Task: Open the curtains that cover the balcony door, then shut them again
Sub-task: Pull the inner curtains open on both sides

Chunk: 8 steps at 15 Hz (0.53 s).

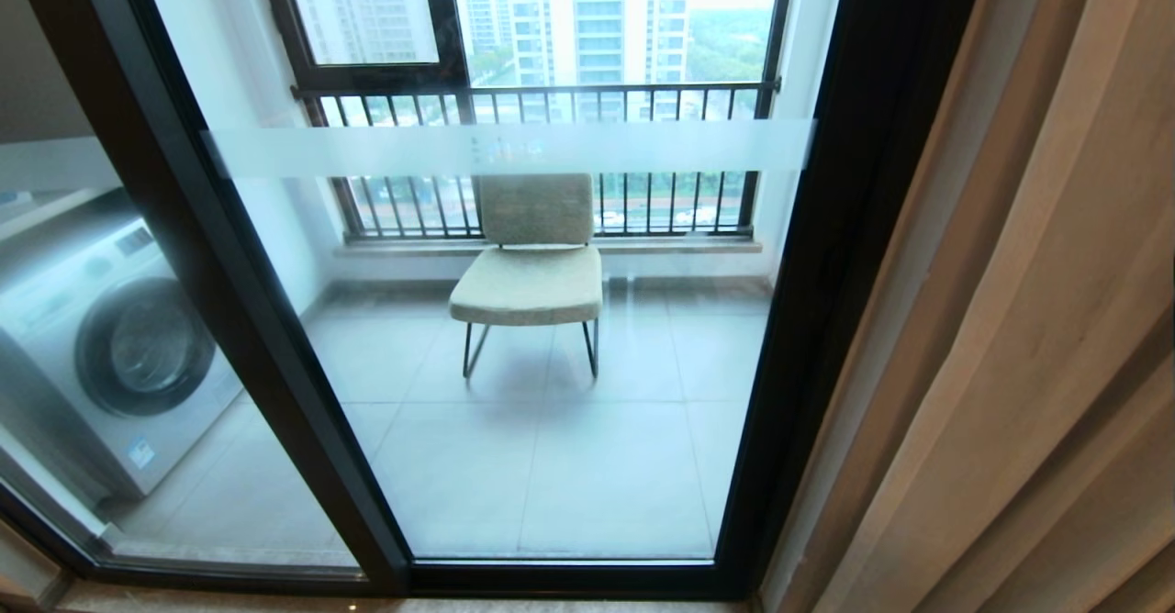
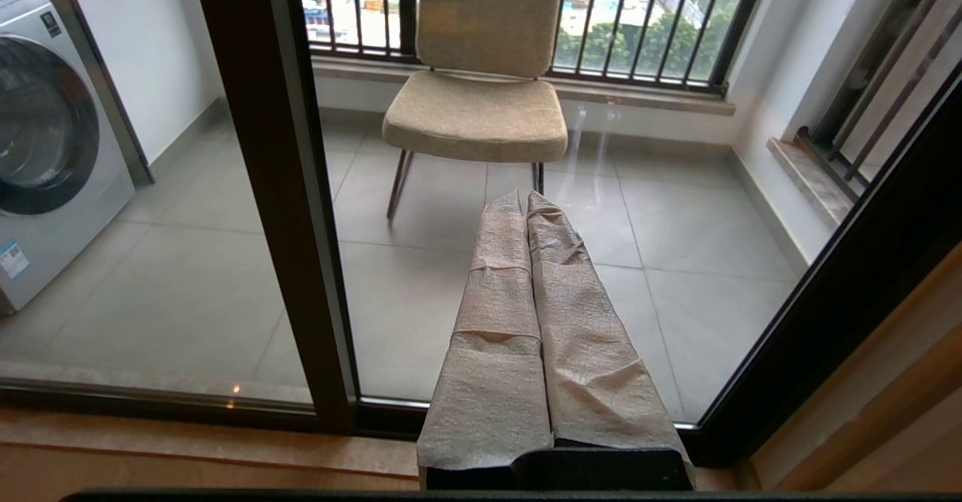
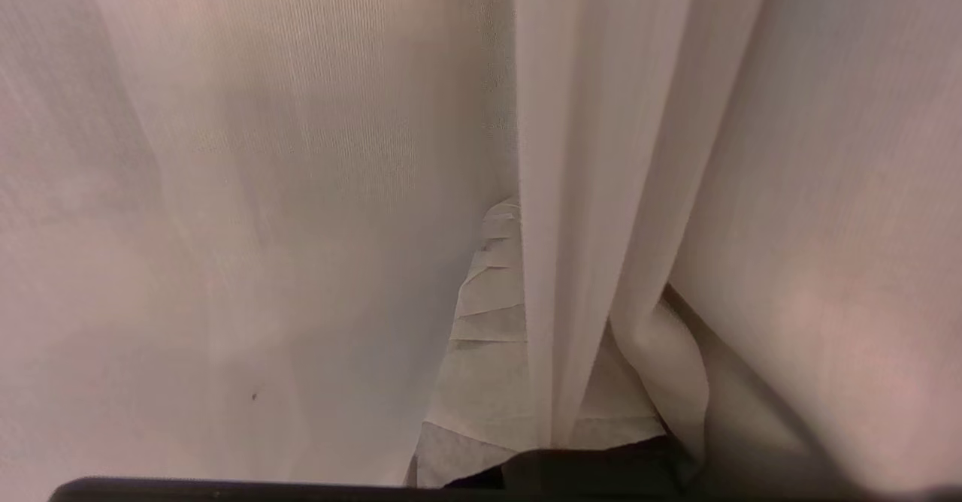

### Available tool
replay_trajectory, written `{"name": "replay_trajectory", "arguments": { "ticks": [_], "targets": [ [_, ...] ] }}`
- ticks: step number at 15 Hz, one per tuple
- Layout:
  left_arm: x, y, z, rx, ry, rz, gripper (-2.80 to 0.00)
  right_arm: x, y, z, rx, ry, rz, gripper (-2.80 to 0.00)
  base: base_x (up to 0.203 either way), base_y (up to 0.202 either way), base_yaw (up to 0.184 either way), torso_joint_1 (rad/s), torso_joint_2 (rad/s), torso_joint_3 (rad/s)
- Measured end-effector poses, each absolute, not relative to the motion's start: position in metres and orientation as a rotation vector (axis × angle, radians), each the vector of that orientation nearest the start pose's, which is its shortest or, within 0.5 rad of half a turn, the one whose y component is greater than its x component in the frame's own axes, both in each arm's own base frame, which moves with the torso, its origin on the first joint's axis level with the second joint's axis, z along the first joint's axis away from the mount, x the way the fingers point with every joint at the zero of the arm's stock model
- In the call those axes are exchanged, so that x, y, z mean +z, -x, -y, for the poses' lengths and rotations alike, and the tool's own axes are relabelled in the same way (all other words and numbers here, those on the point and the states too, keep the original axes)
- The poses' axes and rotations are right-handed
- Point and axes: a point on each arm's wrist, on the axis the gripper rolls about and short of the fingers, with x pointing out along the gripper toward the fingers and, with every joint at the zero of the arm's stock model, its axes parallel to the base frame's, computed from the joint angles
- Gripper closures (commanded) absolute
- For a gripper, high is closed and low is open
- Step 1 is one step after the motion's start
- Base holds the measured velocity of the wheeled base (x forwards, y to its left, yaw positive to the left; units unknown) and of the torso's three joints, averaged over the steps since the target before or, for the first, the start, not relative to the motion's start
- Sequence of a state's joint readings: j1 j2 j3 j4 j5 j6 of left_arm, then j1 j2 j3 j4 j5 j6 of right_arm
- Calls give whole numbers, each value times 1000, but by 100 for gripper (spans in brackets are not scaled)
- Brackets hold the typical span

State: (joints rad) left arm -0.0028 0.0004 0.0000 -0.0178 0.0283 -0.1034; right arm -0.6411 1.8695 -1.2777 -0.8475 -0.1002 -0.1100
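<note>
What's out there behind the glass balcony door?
Behind the balcony door stand a beige chair, a washing machine and a railed window. The curtains cover whatever lies further right.

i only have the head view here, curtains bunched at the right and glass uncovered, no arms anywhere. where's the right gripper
Observer: The right gripper is buried in the thin white sheers; a fold hangs across its wrapped fingers.
Operator: is it gripping the cloth
Observer: Its jaws are shut, but the sheer hides the tips, so I cannot tell whether cloth is caught.
Operator: and the left one
Observer: The left gripper is shut on nothing, pointing through the balcony door toward the chair.
Operator: anything near it
Observer: No cloth around it; a washing machine stands behind the neighbouring glass panel.
</note>
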Motion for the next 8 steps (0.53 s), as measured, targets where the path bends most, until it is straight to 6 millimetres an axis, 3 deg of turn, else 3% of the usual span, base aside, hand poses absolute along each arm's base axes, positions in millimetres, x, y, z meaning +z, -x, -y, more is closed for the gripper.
{"name": "replay_trajectory", "arguments": {
  "ticks": [8],
  "targets": [
    [77,23,-1,25,103,19,0,282,-289,212,-714,196,206,0,0,0,0,0,0,0]
  ]
}}
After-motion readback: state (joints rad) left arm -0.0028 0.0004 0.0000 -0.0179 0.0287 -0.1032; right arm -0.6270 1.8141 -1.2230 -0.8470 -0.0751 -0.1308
